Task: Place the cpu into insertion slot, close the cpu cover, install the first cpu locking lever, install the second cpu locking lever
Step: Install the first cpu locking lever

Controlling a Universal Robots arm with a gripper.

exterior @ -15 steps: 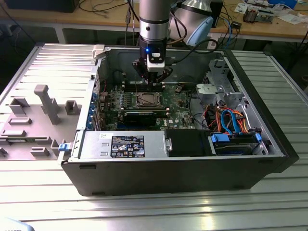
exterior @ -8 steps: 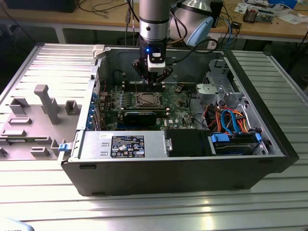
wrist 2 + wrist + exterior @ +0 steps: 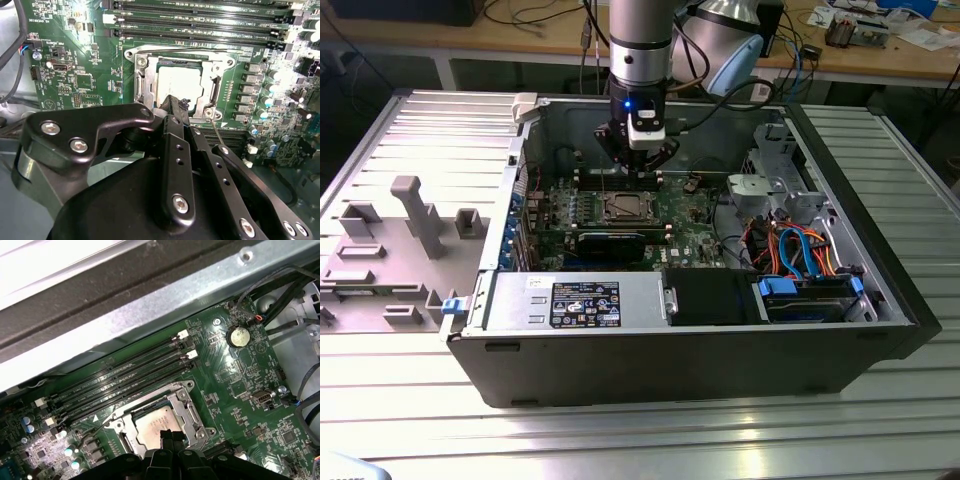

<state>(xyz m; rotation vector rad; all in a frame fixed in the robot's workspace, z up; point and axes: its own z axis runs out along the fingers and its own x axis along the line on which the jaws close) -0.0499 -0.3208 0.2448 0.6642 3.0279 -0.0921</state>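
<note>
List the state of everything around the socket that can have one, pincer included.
cpu: seated in the insertion slot, top showing.
cpu cover: down flat, framing the cpu.
locking lever: lying flat along the slot's memory-side edge.
thin rod by the slot's corner: sticking out; latched or not, cannot tell.
pincer: shut, tip at the cover's edge.
memory slots: empty.
computer case: open, side off.
</note>
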